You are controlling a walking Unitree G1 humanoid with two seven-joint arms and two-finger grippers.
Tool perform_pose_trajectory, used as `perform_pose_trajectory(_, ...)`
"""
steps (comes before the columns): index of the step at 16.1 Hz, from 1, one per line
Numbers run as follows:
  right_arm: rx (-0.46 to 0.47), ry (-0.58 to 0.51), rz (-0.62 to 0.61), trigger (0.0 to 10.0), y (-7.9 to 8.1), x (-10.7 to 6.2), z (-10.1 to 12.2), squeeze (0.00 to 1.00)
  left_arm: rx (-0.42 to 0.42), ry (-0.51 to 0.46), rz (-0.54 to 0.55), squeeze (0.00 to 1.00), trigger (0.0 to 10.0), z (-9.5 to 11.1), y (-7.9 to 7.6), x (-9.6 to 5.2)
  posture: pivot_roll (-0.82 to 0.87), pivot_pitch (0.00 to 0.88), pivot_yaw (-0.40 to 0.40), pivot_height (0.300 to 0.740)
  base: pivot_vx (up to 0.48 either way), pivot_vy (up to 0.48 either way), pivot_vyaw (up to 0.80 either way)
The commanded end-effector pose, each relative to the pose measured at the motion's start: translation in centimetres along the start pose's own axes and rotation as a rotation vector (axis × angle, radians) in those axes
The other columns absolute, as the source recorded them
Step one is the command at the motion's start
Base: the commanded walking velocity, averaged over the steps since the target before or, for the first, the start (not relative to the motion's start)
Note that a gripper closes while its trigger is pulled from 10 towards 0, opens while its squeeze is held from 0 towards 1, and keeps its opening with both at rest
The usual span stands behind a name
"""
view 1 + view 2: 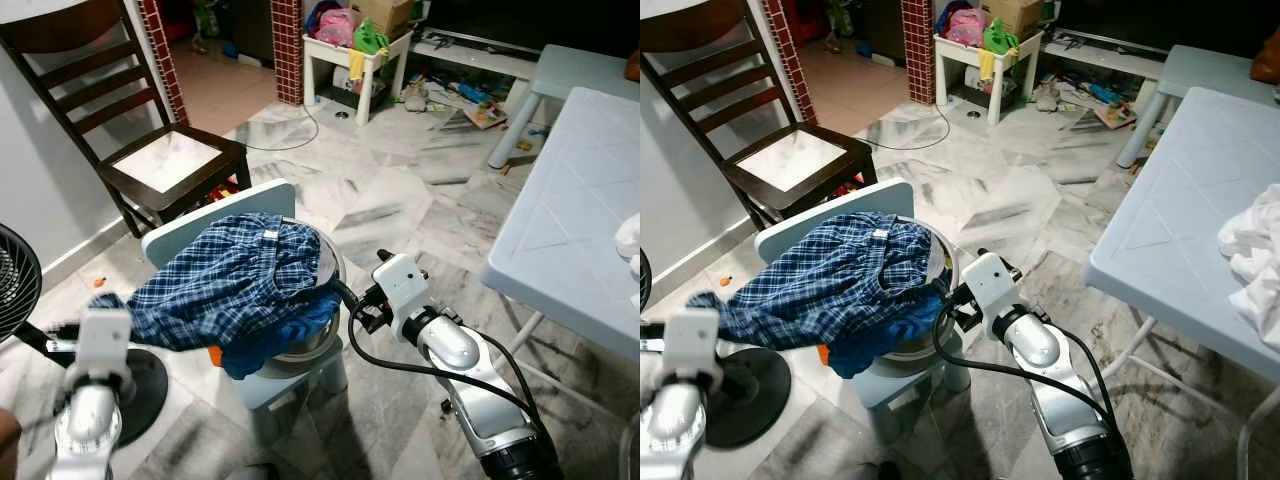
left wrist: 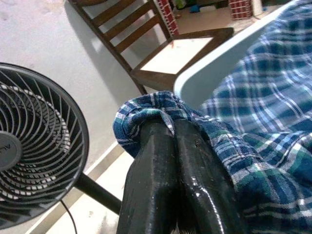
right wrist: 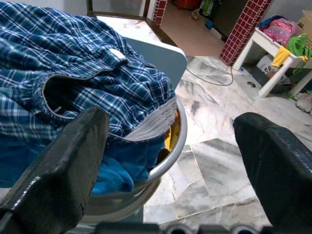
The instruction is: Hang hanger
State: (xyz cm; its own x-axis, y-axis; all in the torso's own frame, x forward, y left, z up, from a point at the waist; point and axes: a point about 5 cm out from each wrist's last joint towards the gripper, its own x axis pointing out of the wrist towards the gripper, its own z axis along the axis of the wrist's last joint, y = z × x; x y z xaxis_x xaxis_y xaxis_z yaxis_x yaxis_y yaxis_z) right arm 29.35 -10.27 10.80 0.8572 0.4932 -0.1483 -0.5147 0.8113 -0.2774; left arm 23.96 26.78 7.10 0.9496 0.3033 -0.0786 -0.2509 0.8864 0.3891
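A blue plaid garment (image 1: 230,275) lies heaped over a metal basin (image 1: 330,262) that stands on a small pale-blue stool (image 1: 235,205). A plain blue cloth (image 1: 270,345) hangs out beneath it. My left gripper (image 2: 169,126) is shut on the garment's left corner, with the fabric bunched over its fingertips. My right gripper (image 3: 170,122) is open just beside the basin's right rim (image 3: 179,139), with one finger (image 3: 73,161) close to the plaid cloth and nothing held between the two.
A dark wooden chair (image 1: 150,150) stands behind the stool. A black floor fan (image 2: 34,146) is close at my left. A pale-blue table (image 1: 570,230) with a white cloth (image 1: 1255,250) fills the right. A cluttered small white table (image 1: 355,50) stands farther back.
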Motion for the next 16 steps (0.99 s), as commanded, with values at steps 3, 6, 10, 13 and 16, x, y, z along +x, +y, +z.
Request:
perform_pose_trajectory(3,-0.004,-0.004,0.001,10.0,-0.1,-0.1,0.2,0.0,0.041,0.056,0.091,1.0,10.0,-0.2,1.9,1.2,-0.01,0.088,0.003,0.74,0.0,0.0,0.0)
perform_pose_trajectory(6,-0.004,-0.002,-0.002,10.0,-0.1,-0.1,0.2,0.0,0.092,0.167,0.027,1.0,10.0,-1.7,1.8,1.8,-0.02,0.094,0.007,0.74,0.0,0.0,0.0)
perform_pose_trajectory(10,-0.004,-0.004,-0.001,10.0,-0.1,0.0,0.3,0.0,0.098,0.252,-0.047,1.0,10.0,-2.7,1.3,2.0,-0.01,0.092,0.004,0.74,0.0,0.0,0.0)
perform_pose_trajectory(13,-0.004,-0.007,-0.001,10.0,-0.1,0.1,0.4,0.0,0.119,0.326,-0.1,1.0,10.0,-3.4,1.3,1.7,-0.01,0.092,0.004,0.74,0.0,0.0,0.0)
perform_pose_trajectory(16,-0.006,-0.005,-0.004,10.0,-0.2,0.2,0.3,0.0,0.243,0.317,-0.144,1.0,10.0,-3.1,2.1,1.1,-0.01,0.09,0.005,0.74,0.0,0.0,0.0)
